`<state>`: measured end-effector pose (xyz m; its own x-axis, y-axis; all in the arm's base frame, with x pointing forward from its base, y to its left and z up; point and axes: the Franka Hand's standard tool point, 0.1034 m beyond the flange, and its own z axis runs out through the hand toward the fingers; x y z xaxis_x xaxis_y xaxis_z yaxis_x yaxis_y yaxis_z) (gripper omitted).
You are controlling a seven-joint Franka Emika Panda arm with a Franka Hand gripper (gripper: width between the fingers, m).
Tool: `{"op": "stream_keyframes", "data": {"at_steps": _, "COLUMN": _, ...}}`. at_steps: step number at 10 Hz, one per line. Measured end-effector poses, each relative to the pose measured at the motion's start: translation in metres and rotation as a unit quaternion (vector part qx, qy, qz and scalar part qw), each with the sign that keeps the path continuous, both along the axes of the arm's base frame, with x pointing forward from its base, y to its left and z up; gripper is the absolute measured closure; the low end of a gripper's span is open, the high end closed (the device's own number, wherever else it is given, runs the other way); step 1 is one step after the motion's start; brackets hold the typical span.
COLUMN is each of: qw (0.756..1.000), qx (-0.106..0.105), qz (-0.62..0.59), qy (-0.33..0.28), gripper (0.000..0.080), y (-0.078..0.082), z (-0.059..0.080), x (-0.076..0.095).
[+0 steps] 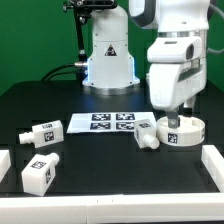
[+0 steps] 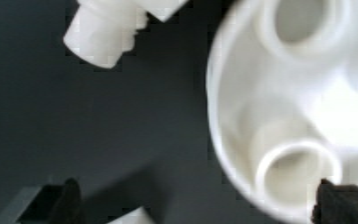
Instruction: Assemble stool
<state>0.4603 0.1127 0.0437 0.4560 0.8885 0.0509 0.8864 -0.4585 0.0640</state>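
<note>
Two fingers [image 2: 51,200] of the end effector [image 1: 170,112] are seen spread apart, empty, positioned directly above the seat ring [image 1: 183,131].

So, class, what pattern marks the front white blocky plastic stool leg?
A square black-and-white tag on the white blocky plastic leg, clearest in the exterior view.

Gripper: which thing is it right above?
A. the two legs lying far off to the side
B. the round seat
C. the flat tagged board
B: the gripper hangs open over the round seat, and the seat's holes fill much of the wrist view.
</note>
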Motion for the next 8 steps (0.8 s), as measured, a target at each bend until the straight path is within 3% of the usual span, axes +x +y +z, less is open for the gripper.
{"op": "stream_keyframes", "data": {"at_steps": 3, "qw": 1.0, "qx": 0.003, "qz": 0.014, "qy": 0.009, "gripper": 0.015, "y": 0.005, "z": -0.021, "x": -0.005}}
{"op": "stream_keyframes", "data": {"at_steps": 5, "qw": 1.0, "qx": 0.002, "qz": 0.02, "qy": 0.018, "gripper": 0.015, "y": -0.008, "z": -0.036, "x": -0.004}}
{"op": "stream_keyframes", "data": {"at_steps": 7, "qw": 1.0, "qx": 0.005, "qz": 0.011, "qy": 0.015, "gripper": 0.015, "y": -0.017, "z": -0.036, "x": -0.002}}
{"op": "stream_keyframes", "data": {"at_steps": 8, "qw": 1.0, "qx": 0.005, "qz": 0.013, "qy": 0.015, "gripper": 0.0261, "y": -0.015, "z": -0.036, "x": -0.002}}
